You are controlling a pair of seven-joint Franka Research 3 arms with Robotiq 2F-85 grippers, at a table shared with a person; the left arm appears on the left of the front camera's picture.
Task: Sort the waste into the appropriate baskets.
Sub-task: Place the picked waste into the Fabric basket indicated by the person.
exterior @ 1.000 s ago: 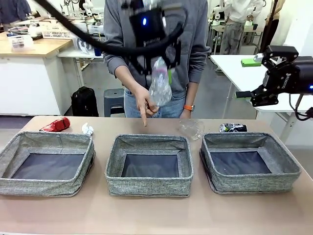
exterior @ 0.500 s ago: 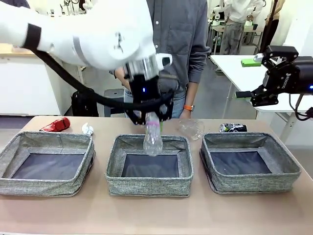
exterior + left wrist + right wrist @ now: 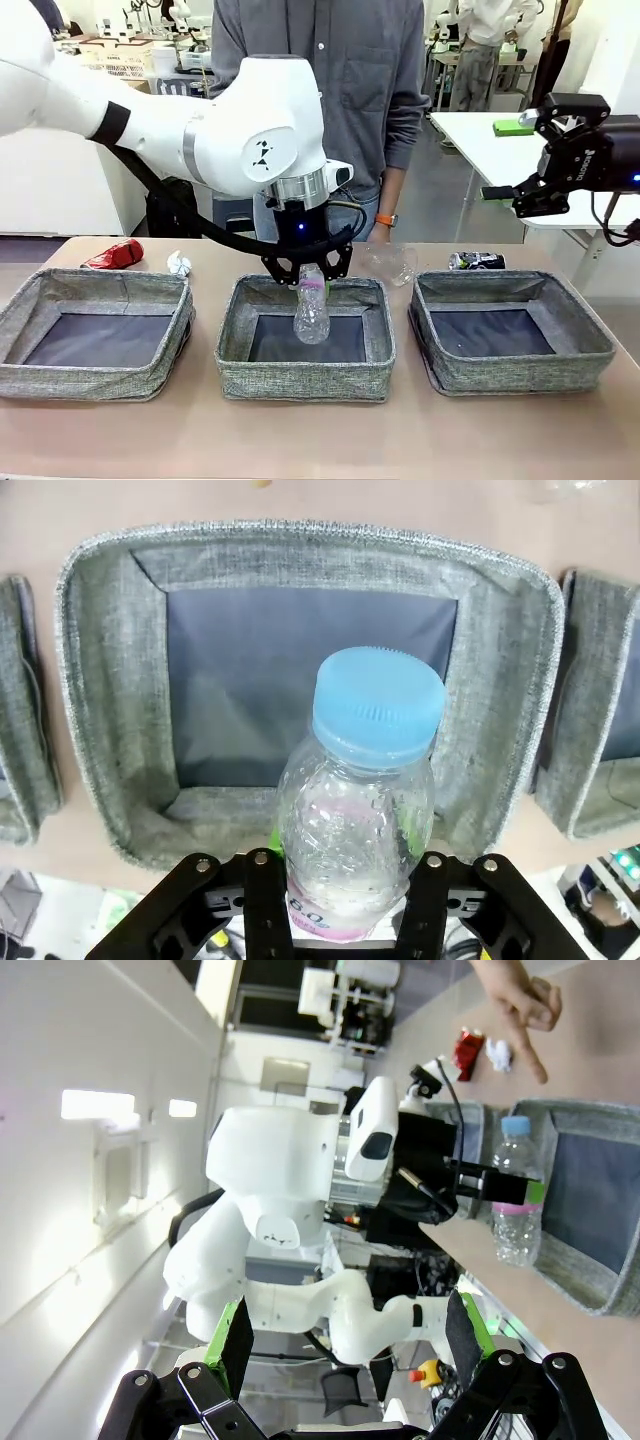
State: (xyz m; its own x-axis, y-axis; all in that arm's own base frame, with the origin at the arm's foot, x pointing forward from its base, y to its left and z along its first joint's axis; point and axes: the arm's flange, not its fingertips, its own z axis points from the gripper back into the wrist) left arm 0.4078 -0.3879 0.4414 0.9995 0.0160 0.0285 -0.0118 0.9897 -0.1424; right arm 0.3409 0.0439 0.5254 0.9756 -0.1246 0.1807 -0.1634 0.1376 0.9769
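Lowered from chest height in front of the person [image 3: 360, 90], the left pincer [image 3: 312, 282] now holds the bottle [image 3: 312, 318] over the middle basket [image 3: 305, 378]. Its pads are clamped on the pink label, and the bottle's body hangs above the navy bottom. The right pincer [image 3: 348, 1325] is spread wide and holds nothing, raised off to the right, well apart from the baskets. Behind them on the counter [image 3: 320, 440] lie the red can [image 3: 113, 254] and paper ball [image 3: 178, 264] at left, the cup [image 3: 392, 262] and dark can [image 3: 477, 261] at right.
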